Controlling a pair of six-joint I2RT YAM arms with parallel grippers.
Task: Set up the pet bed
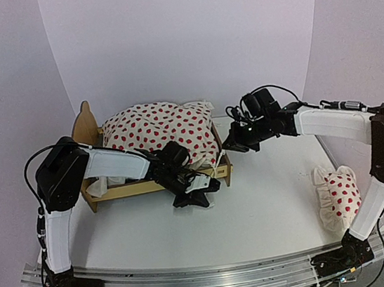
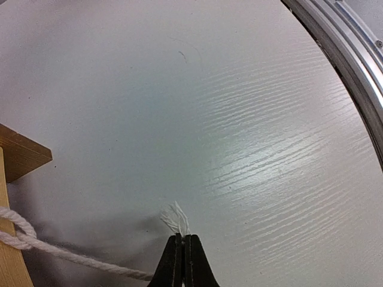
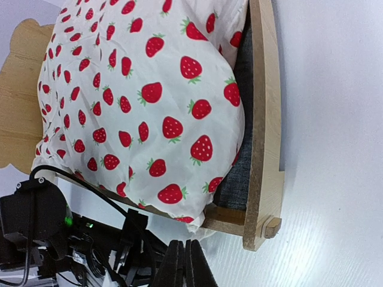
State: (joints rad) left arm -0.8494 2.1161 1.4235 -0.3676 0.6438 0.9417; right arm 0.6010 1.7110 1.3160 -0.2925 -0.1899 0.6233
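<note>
Where the duvet (image 3: 137, 89) ends, the pet bed (image 3: 264, 119) shows pale plywood.

Plywood pet bed (image 1: 88, 127) upright, left of centre, grey base.

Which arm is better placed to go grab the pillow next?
Probably right: the pillow lies on its side of the table, though the right gripper is shut on a white cord. The left gripper is pinching the cord too.
</note>
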